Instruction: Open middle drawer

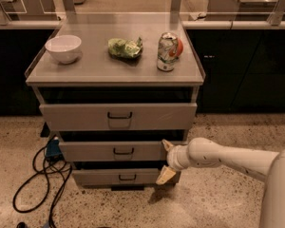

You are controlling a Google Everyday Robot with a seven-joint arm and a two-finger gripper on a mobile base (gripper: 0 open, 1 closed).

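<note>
The middle drawer [95, 151] is the second of three stacked grey-beige fronts in the cabinet, low and wide, with a small black loop handle [124, 151]. My gripper [166, 161] is at the right end of that drawer front, well to the right of the handle. Its two tan fingers are spread apart, one fingertip [167, 145] at the drawer's top edge and the other low, in front of the bottom drawer [104, 177]. It holds nothing. My white arm [228, 156] comes in from the right.
The top drawer [85, 116] has a taller front. On the cabinet top stand a white bowl [63, 48], a green bag [125, 47] and a can [168, 51]. Black cables [38, 179] lie on the speckled floor at the left.
</note>
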